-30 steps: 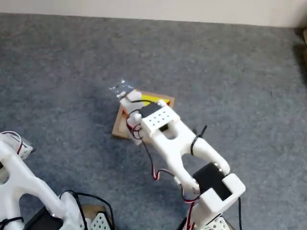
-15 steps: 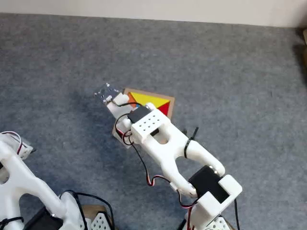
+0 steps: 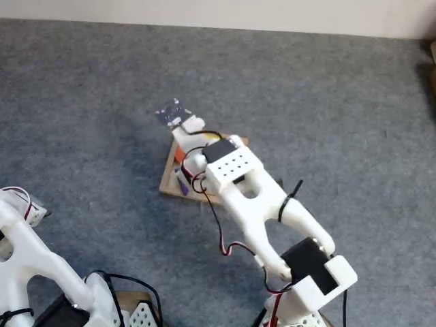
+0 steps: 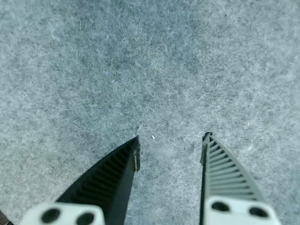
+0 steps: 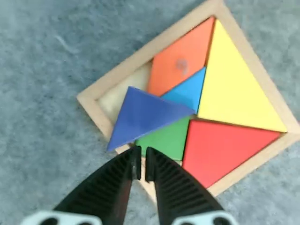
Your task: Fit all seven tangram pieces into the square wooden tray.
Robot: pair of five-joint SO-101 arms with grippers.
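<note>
The square wooden tray (image 5: 89,101) lies on grey carpet. It holds an orange piece (image 5: 180,61), a yellow triangle (image 5: 232,89), a red triangle (image 5: 220,145), a green piece (image 5: 164,138) and a light blue triangle (image 5: 187,93). A dark blue triangle (image 5: 140,115) lies askew on top, one corner over the tray's rim. My right gripper (image 5: 140,161) is shut and holds nothing, its tips just beside that corner. In the high view the right arm (image 3: 228,167) covers most of the tray (image 3: 168,182). My left gripper (image 4: 171,140) stands open over bare carpet.
The left arm (image 3: 20,238) stays at the near left corner of the high view, far from the tray. Grey carpet spreads on every side of the tray. A pale wall strip (image 3: 218,13) runs along the far edge.
The right arm swung left past the tray's corner half a second ago, then came back right and now covers the yellow and red pieces again. The left arm has kept still.
</note>
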